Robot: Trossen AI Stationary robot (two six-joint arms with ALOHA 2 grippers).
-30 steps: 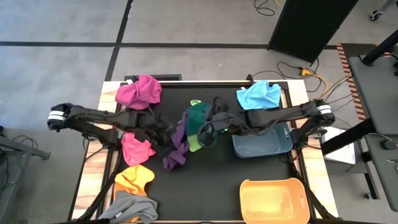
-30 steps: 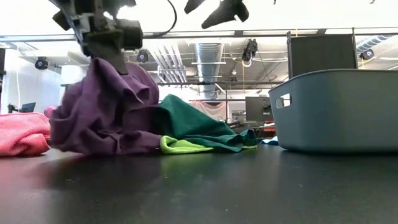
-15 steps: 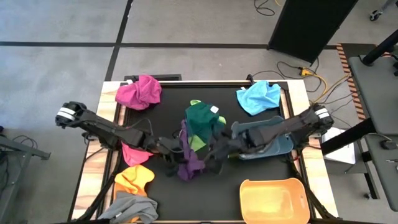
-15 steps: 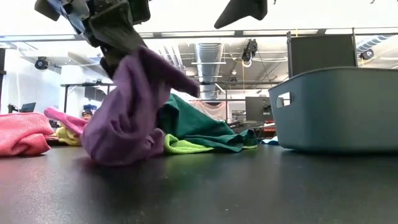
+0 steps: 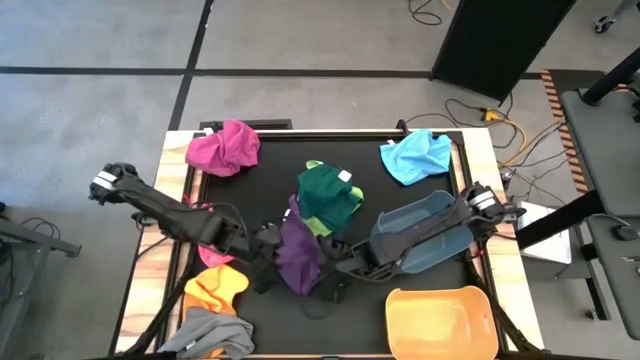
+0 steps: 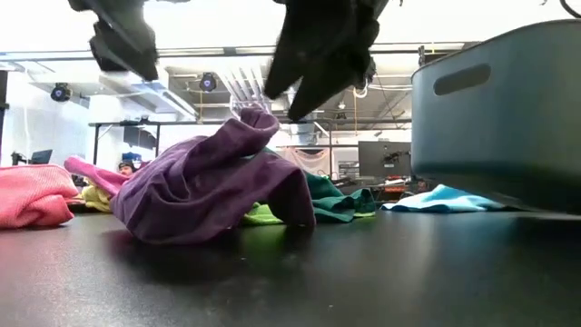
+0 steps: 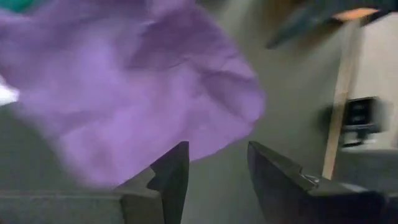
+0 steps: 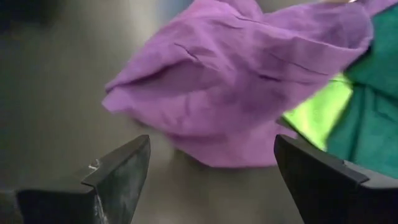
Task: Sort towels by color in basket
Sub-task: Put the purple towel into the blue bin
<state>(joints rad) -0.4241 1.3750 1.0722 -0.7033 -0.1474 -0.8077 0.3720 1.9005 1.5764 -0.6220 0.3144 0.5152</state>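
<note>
Black desk (image 5: 400, 320) carries the purple towel (image 5: 297, 258), crumpled mid-desk against the dark green towel (image 5: 328, 196) and lime towel (image 6: 265, 214). Left hand (image 5: 262, 262) and right hand (image 5: 333, 272) flank it, both open and empty.

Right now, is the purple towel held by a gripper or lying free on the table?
Lying free. The purple towel rests crumpled on the table; the left gripper and right gripper are both open with nothing between the fingers.

Bright, even overhead light; ceiling glare washes out the low view, and both wrist views are motion-blurred.
</note>
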